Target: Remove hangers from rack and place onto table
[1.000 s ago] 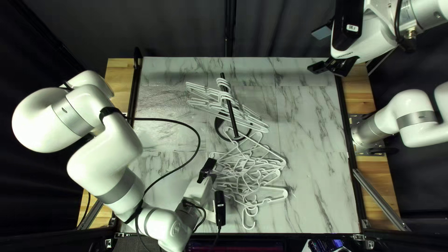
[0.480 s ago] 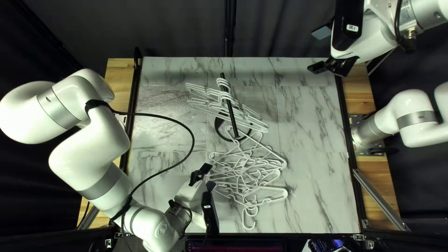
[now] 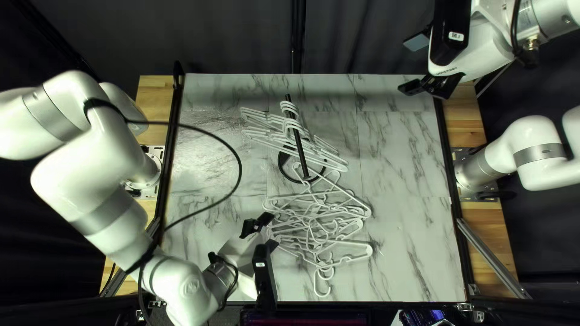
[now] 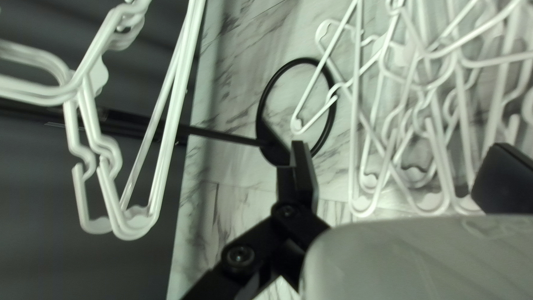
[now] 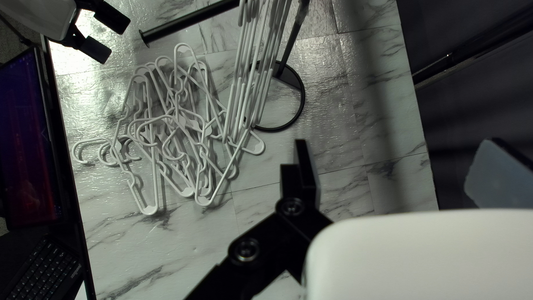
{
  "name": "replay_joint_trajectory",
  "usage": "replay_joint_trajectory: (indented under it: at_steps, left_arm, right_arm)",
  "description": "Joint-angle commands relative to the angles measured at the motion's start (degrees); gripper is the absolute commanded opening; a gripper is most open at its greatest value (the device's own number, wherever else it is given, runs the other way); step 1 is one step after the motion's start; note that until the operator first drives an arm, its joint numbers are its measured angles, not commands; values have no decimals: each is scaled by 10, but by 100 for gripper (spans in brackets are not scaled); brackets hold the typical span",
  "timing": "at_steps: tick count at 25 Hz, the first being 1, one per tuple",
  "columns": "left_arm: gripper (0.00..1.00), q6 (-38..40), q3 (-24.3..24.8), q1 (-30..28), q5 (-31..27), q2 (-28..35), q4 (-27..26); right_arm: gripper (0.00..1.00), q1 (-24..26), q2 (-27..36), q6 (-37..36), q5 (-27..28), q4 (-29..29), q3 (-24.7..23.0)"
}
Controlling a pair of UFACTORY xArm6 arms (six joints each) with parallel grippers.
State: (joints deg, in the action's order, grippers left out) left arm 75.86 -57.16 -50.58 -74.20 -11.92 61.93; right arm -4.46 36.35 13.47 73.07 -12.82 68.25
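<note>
The table (image 3: 405,139) carries the rack (image 3: 299,145), with a loose pile (image 5: 204,199) of white hangers at its foot, towards the near edge; other hangers (image 4: 133,228) hang on the rack. Both grippers are empty: the left gripper (image 4: 400,161) has its fingers spread beside the pile, and the right gripper (image 5: 397,161) is likewise spread, raised near the far right corner. The hangers appear to be smooth plastic – probably light, fairly stiff and slippery. Grip one shoulder near the neck; lift its hook clear of the neighbours – tangling is likely. Small labels (image 3: 456,36) mark the grippers; print unreadable.
</note>
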Motion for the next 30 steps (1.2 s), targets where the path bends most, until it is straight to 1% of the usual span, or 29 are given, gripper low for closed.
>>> replay_joint_trajectory:
  at_steps: [1, 6, 8, 17, 18, 19, 20, 22, 23, 25, 27, 28, 29, 30]
  left_arm:
    - [100, 7, 28, 20, 47, 39, 4]
    - [100, 6, 49, 23, 79, 77, 8]
    - [100, 9, 54, 25, 90, 82, 10]
    - [100, 9, 54, 25, 90, 82, 10]
    - [100, 1, 48, 18, 76, 83, -4]
    - [100, -22, 37, 15, 60, 91, -20]
    - [100, -43, 35, 13, 51, 108, -32]
    - [100, -67, 53, 18, 52, 155, -36]
    - [100, -83, 76, 26, 64, 198, -36]
    - [100, -107, 115, 49, 94, 261, -32]
    - [100, -134, 144, 74, 122, 311, -34]
    - [100, -177, 163, 105, 148, 358, -46]
    - [100, -225, 167, 132, 165, 390, -68]
    - [100, -262, 167, 152, 178, 409, -88]
  right_arm:
    - [100, 0, 0, 0, 0, 0, 0]
    - [100, 0, 0, 0, 0, 0, 0]
    - [100, 0, 0, 0, 0, 0, 0]
    - [100, 0, 0, 0, 0, 0, 0]
    - [100, 0, 0, 0, 0, 0, 0]
    - [100, 0, 0, 0, 0, 0, 0]
    - [100, 0, 0, 0, 0, 0, 0]
    - [100, 0, 0, 0, 0, 0, 0]
    - [100, 0, 0, 0, 0, 0, 0]
    - [100, 0, 0, 0, 0, 0, 0]
    - [100, 0, 0, 0, 0, 0, 0]
    - [100, 0, 0, 0, 0, 0, 0]
    - [100, 0, 0, 0, 0, 0, 0]
    - [100, 0, 0, 0, 0, 0, 0]
